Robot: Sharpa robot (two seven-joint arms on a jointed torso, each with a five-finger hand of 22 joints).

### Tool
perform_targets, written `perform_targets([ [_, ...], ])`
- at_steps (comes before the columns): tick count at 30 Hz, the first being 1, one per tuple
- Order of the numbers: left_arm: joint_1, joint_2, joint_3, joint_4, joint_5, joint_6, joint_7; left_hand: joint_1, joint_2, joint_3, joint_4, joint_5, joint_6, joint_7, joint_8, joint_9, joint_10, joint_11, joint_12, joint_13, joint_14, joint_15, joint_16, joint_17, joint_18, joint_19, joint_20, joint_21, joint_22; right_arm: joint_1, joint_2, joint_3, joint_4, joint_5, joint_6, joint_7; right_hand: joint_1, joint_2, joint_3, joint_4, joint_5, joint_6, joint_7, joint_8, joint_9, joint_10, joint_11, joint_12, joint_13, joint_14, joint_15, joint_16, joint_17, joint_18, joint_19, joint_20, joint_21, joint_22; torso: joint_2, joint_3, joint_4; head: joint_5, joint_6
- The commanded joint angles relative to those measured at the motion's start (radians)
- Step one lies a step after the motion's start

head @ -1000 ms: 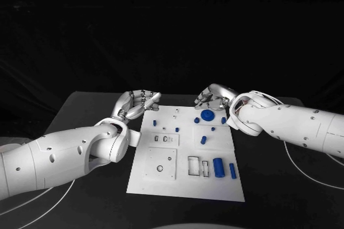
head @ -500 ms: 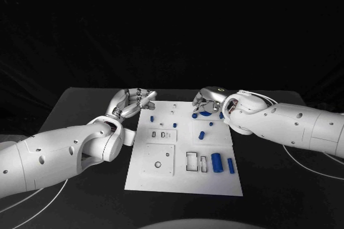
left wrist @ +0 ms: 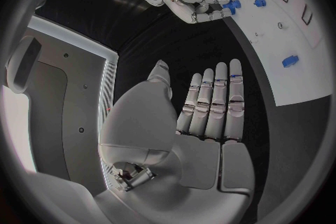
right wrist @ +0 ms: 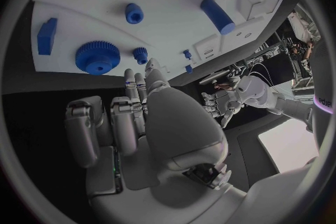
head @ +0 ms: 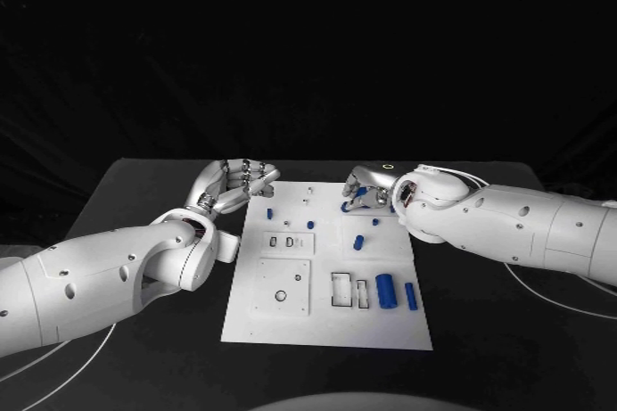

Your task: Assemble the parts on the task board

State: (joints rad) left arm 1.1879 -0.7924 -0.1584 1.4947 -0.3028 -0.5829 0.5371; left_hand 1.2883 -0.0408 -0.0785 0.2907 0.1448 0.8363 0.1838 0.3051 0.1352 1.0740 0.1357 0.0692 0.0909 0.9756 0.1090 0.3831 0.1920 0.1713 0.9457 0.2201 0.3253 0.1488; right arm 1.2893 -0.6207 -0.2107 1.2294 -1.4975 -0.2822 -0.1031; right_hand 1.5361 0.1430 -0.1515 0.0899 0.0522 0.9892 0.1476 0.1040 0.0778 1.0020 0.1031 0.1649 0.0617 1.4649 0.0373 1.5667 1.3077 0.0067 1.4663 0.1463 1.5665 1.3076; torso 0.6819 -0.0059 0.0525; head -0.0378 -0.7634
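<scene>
The white task board (head: 290, 326) lies mid-table with blue parts on it: two cylinders (head: 386, 291) at the near right, a short peg (head: 360, 243) and small pegs (head: 270, 212) farther back. My right hand (head: 369, 186) hovers over the board's far right corner, fingers half bent and holding nothing. The blue gear (right wrist: 96, 56) lies flat just beyond its fingertips (right wrist: 131, 79), with a blue block (right wrist: 47, 35) beside it. My left hand (head: 234, 186) stands off the board's far left corner, fingers partly bent, palm bare (left wrist: 203, 112).
The board (left wrist: 280, 39) has empty cut-out slots (head: 347, 291) and a square plate with a hole (head: 285, 297) at its near end. Black table (head: 142, 197) surrounds the board. A white cable (head: 566, 308) trails by my right arm.
My right hand has come in over the board's far right corner and now covers most of the gear in the head view. The left hand has barely moved; the camera shifted slightly.
</scene>
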Motion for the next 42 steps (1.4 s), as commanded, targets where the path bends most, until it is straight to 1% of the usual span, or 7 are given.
perform_targets([
  [1,0.003,0.005,0.001,-0.002,-0.015,0.006,0.004,0.009,0.000,-0.003,0.001,0.008,0.009,0.000,-0.004,0.001,0.005,0.003,-0.003,0.002,-0.004,-0.001,-0.005,0.001,0.012,-0.004,0.001,0.007,-0.001,-0.001,0.002,0.000,-0.001,-0.039,0.052,-0.023,0.000,-0.005,0.000,0.005,-0.004,-0.006,0.002,-0.007,-0.002,0.008,0.002,-0.007,-0.001,0.106,-0.006,0.004,0.263,-0.007,0.105,-0.004,0.004,0.263,0.001,0.0002,-0.0003,0.002,0.004],
  [4,0.003,0.007,0.001,-0.005,-0.015,0.006,0.005,0.010,0.003,-0.003,0.002,0.008,0.009,0.000,-0.005,0.001,0.005,0.003,-0.003,0.002,-0.005,0.000,-0.006,0.002,0.012,-0.004,0.001,0.007,-0.001,-0.002,0.008,0.001,-0.007,-0.040,0.063,-0.036,0.001,-0.005,0.001,0.005,-0.004,-0.008,0.001,-0.009,-0.003,0.008,0.002,-0.009,0.000,0.106,-0.006,0.004,0.263,-0.007,0.105,-0.004,0.004,0.263,0.000,0.0002,0.0015,0.000,0.001],
  [8,0.002,0.008,0.001,-0.006,-0.016,0.005,0.006,0.010,0.007,-0.003,0.002,0.009,0.010,0.000,-0.006,0.001,0.005,0.003,-0.003,0.002,-0.006,0.000,-0.006,0.003,0.012,-0.005,0.001,0.007,-0.002,-0.004,0.021,0.001,-0.022,-0.043,0.082,-0.054,0.004,-0.004,0.003,0.004,-0.004,-0.009,0.000,-0.011,-0.004,0.009,0.001,-0.012,0.000,0.106,-0.007,0.004,0.263,-0.007,0.105,-0.004,0.004,0.263,0.000,0.0010,-0.0007,0.015,-0.002],
  [13,0.002,0.005,0.001,-0.005,-0.016,0.001,0.007,0.010,0.011,-0.007,0.002,0.009,0.011,0.000,-0.008,0.001,0.005,0.003,-0.003,0.003,-0.012,0.001,-0.010,0.004,0.011,-0.010,0.002,0.005,-0.003,-0.010,0.033,0.001,-0.031,-0.053,0.094,-0.070,0.010,0.000,0.008,0.003,-0.004,-0.007,-0.002,-0.013,-0.004,0.013,-0.001,-0.016,0.000,0.106,-0.008,0.004,0.263,-0.007,0.105,-0.005,0.004,0.263,-0.001,0.0015,0.0010,0.018,-0.006],
  [17,0.002,0.001,0.001,-0.003,-0.016,-0.001,0.007,0.010,0.013,-0.009,0.002,0.009,0.012,0.000,-0.010,0.001,0.005,0.004,-0.003,0.003,-0.016,0.002,-0.012,0.004,0.011,-0.013,0.003,0.003,-0.004,-0.014,0.040,0.002,-0.032,-0.059,0.096,-0.075,0.013,0.004,0.011,0.003,-0.004,-0.005,-0.004,-0.015,-0.005,0.019,-0.003,-0.018,0.000,0.106,-0.010,0.004,0.263,-0.007,0.105,-0.006,0.004,0.263,-0.002,0.0009,-0.0005,0.033,-0.016],
  [36,0.003,-0.001,0.001,-0.003,-0.016,-0.011,0.007,0.010,0.016,-0.014,0.002,0.010,0.014,0.000,-0.013,0.001,0.006,0.004,-0.003,0.004,-0.025,0.004,-0.017,0.006,0.010,-0.019,0.005,0.000,-0.006,-0.017,0.052,0.002,-0.042,-0.061,0.091,-0.073,0.034,0.025,0.035,0.005,-0.003,0.015,-0.014,-0.019,-0.005,0.055,-0.014,-0.036,-0.001,0.106,-0.021,0.004,0.263,-0.007,0.105,-0.016,0.004,0.263,-0.003,0.0007,-0.0010,0.032,-0.024],
  [42,0.003,-0.002,0.001,-0.003,-0.016,-0.015,0.006,0.010,0.017,-0.016,0.002,0.010,0.015,0.000,-0.014,0.001,0.006,0.004,-0.003,0.004,-0.027,0.005,-0.018,0.006,0.010,-0.021,0.006,-0.001,-0.006,-0.017,0.053,0.002,-0.044,-0.060,0.087,-0.069,0.061,0.043,0.062,-0.001,-0.003,0.054,-0.030,-0.008,0.001,0.091,-0.030,-0.043,-0.001,0.106,-0.036,0.004,0.263,-0.007,0.105,-0.028,0.004,0.263,-0.004,0.0004,-0.0015,0.032,-0.025],
])
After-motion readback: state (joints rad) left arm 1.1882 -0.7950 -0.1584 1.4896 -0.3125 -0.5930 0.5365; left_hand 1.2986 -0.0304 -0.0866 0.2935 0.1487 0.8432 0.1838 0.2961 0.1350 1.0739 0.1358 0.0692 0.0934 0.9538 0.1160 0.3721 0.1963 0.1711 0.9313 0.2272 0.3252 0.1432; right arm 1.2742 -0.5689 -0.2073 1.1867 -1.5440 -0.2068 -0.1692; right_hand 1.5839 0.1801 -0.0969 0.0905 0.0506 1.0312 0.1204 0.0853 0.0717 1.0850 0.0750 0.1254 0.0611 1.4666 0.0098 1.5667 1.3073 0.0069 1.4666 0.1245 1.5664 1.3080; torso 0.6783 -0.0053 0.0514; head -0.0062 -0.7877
